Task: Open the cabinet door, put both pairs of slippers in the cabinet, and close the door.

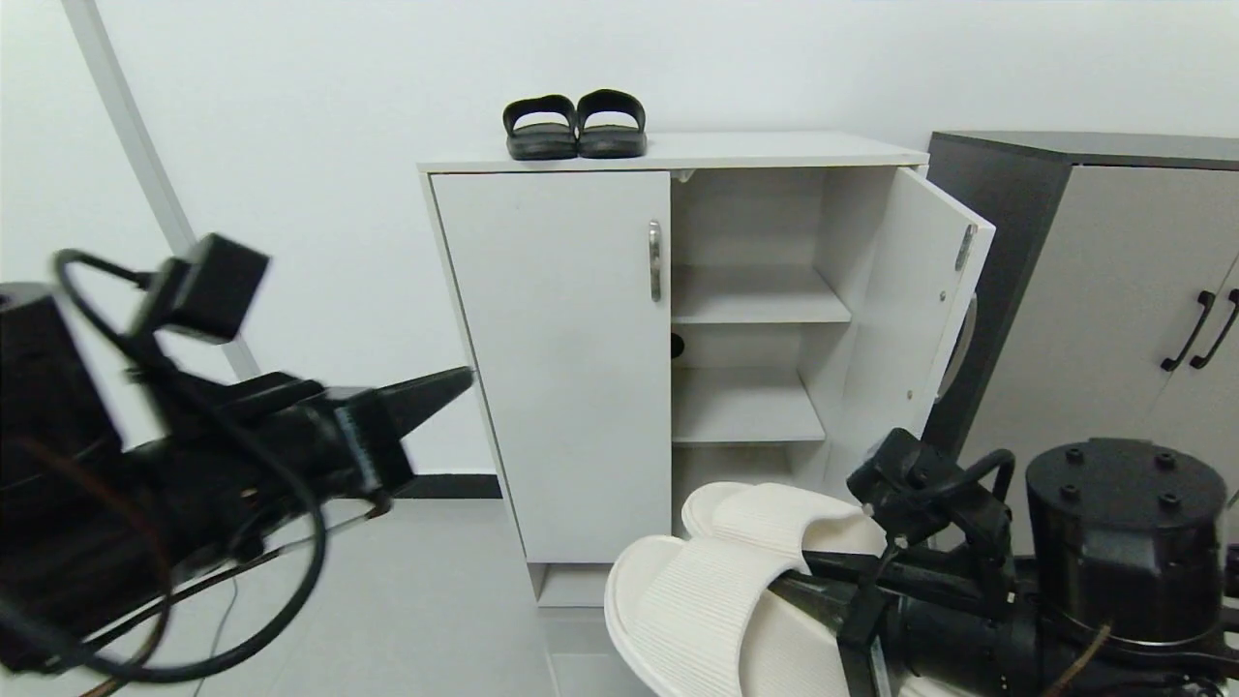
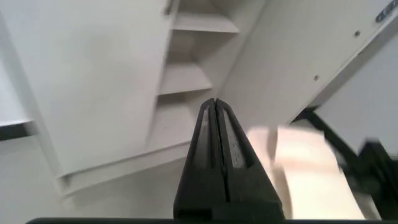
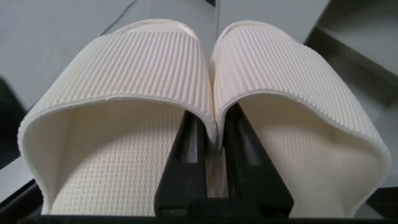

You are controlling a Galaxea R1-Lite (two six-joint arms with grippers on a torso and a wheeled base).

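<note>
Bright, even, soft indoor light

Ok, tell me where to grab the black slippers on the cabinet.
Pinch the inner strap sides where the black slippers touch, one finger in each opening, coming from the front. They sit side by side on the cabinet top, strap arches open toward the robot, so one pinch likely takes both.

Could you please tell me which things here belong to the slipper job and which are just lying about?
Job: white cabinet, its open right door, black slippers on its top, white slippers held by the right gripper.
Just lying about: grey cabinet with black handles, standing to the right.
</note>
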